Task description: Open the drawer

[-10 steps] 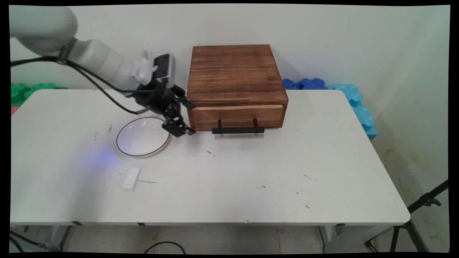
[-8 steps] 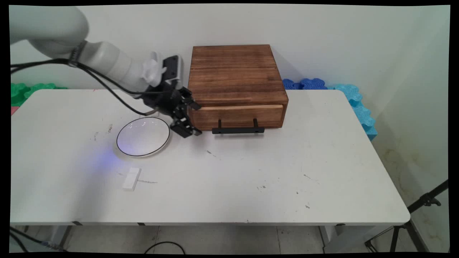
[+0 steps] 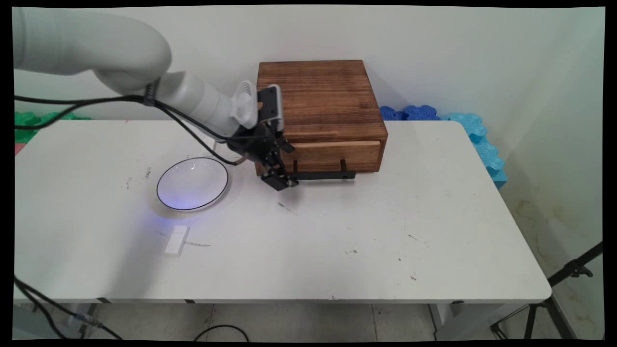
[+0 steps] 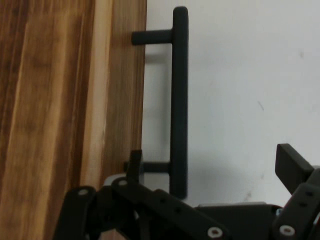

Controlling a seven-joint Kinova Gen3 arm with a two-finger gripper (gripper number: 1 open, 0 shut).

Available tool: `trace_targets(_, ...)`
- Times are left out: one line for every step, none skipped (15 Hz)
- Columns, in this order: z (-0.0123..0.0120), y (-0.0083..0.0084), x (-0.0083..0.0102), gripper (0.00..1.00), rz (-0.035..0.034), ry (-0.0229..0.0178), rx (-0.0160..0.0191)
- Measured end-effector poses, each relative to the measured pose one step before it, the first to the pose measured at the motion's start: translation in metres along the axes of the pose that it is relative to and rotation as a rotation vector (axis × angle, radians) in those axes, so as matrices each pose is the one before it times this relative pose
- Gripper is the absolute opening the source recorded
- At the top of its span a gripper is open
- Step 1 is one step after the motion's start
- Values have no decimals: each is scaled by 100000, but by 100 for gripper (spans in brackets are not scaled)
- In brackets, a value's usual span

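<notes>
While angled down, gripper (image 3: pixel 282 179) wide open astride drawer handle's (image 3: pixel 320 175) left end

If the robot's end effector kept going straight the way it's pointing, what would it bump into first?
Probably the handle of the drawer: the open end effector sits at its left end, fingers straddling the bar. Depth is unclear; it could reach the table instead.
</notes>
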Motion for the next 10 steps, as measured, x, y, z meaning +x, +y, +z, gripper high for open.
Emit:
trace_targets(838, 106, 431, 100, 27, -116, 626)
trace_targets(521, 72, 239, 100, -70, -122, 330)
trace_targets(712, 89, 312, 100, -171, -176, 415)
trace_targets(701, 60, 313, 100, -161, -142, 470)
trace_targets(590, 61, 237, 100, -193, -163, 318)
trace_targets(377, 31, 144, 100, -169, -107, 258)
trace_targets(561, 44, 214, 100, -234, -171, 335)
trace_targets(726, 57, 244, 100, -360, -255, 382)
trace_targets(532, 39, 156, 100, -270, -210, 234)
trace_targets(516, 41, 138, 100, -273, -198, 176)
